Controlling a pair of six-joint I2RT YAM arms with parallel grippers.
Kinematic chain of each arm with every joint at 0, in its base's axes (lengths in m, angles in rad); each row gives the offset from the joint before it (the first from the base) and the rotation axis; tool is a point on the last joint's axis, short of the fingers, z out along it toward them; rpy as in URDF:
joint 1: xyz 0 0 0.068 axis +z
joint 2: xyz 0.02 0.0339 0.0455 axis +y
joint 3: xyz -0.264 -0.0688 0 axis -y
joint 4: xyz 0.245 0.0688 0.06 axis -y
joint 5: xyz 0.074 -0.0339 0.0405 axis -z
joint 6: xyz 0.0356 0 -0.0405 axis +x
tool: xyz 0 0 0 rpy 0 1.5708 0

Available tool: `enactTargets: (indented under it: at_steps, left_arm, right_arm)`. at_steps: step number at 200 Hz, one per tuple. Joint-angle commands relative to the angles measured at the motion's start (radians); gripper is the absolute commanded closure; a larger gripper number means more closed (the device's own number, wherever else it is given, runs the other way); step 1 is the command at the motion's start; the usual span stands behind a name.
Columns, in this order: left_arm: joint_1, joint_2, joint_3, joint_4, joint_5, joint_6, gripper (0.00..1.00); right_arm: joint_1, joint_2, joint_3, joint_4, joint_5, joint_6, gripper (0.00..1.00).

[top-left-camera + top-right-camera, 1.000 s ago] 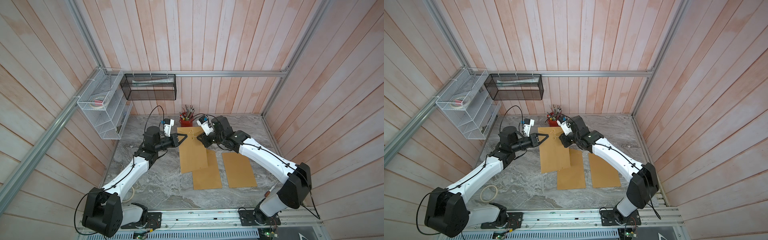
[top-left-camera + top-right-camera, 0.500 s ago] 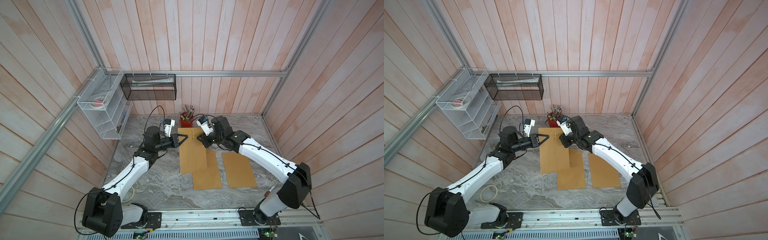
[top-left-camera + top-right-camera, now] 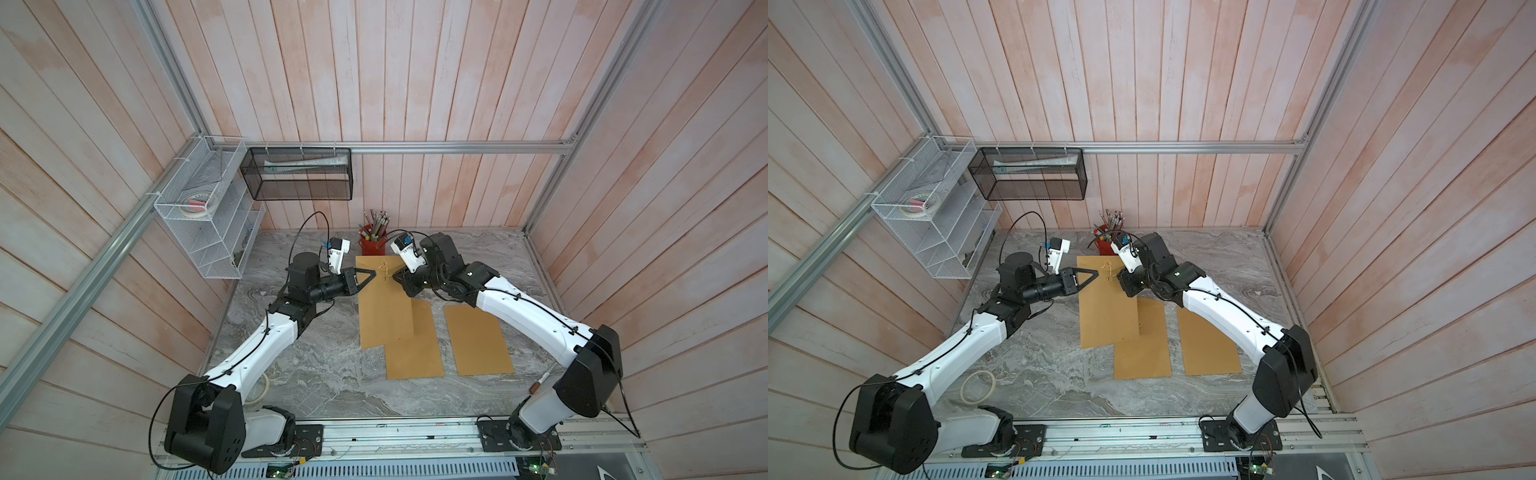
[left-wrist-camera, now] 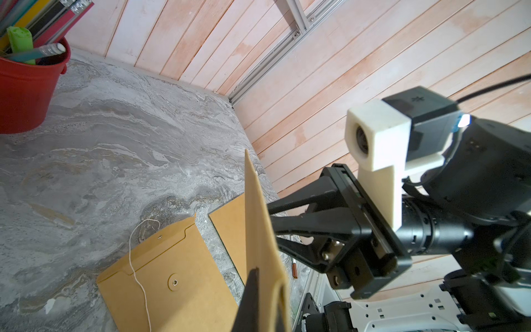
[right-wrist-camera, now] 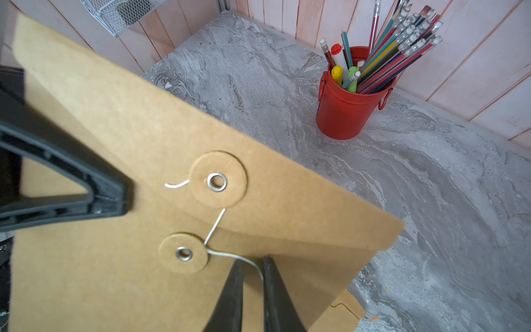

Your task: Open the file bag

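Since a second ago the fingers of the right hand (image 3: 395, 277) have drawn closer together, while both arms and the file bag (image 3: 382, 311) stay where they were. In both top views the file bag is lifted by its far end above the counter (image 3: 316, 374). Its near end overlaps one of two other envelopes (image 3: 478, 340) that lie flat. The left hand (image 3: 371, 273) and the right hand meet at its top, near a red pencil pot (image 3: 371, 246). The left wrist view shows the file bag edge-on, clamped in the closed left hand, with one finger (image 4: 248, 299) against its face. In the right wrist view the string (image 5: 227, 254) runs from the upper button to the lower one and on between the right hand's fingers (image 5: 230, 296). These stand a narrow gap apart; whether they pinch the string I cannot tell.
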Motion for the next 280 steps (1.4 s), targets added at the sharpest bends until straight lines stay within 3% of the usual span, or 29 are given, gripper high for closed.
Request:
enactTargets:
  at_steps: [1, 28, 280]
  left_arm:
    - [0.003, 0.001, 0.019, 0.040, 0.029, -0.005, 1.00]
    - [0.003, -0.001, 0.019, 0.041, 0.031, -0.007, 1.00]
    - [0.005, -0.009, -0.037, 0.084, 0.019, -0.023, 1.00]
  right_arm:
    - [0.012, 0.016, -0.011, -0.012, -0.010, 0.000, 0.91]
    - [0.013, 0.019, -0.009, -0.011, -0.009, 0.002, 1.00]
    - [0.038, 0.026, 0.129, 0.027, -0.135, 0.037, 1.00]
